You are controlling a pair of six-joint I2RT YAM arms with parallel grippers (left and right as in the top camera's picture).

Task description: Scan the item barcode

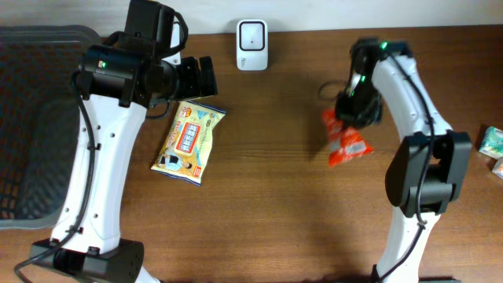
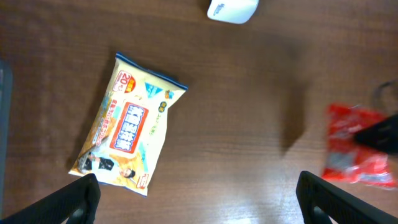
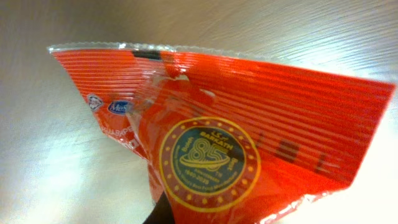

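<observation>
Your right gripper [image 1: 351,106] hides the top edge of the red packet [image 3: 261,118], its jaws clamped on it, right of centre above the table [image 1: 275,196]. The gold seal reads "85"; smaller lettering is illegible. Your left gripper [image 2: 198,180] stands wide apart near the yellow pack [image 2: 127,134], marked "20". The white scanner [image 2: 231,9] is cut off.

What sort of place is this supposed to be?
Probably a mock shop checkout on a wooden table: a white scanner-like device at the far edge, packaged goods such as the yellow packet and red packet, and a dark mesh basket at the left.
</observation>
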